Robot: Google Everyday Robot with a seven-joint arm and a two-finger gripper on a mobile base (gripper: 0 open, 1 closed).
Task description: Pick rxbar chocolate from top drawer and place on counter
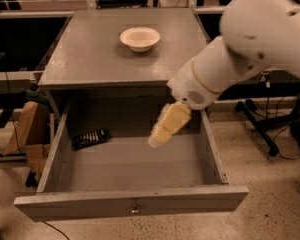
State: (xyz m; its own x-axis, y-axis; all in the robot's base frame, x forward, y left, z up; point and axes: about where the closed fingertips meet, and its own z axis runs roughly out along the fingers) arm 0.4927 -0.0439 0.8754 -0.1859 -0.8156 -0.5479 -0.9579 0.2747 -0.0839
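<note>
The rxbar chocolate (90, 138) is a dark flat bar lying on the floor of the open top drawer (135, 206), near its left wall. The drawer is pulled fully out, with a small metal knob on its front panel. The counter (90, 54) is the grey tabletop above it. My gripper (162, 131) hangs from the white arm over the middle-right of the drawer, well to the right of the bar and apart from it. It holds nothing that I can see.
A cream bowl (139, 38) stands on the counter toward the back. A brown cardboard box (25, 129) stands on the floor left of the cabinet. A black chair base (270, 124) is at the right.
</note>
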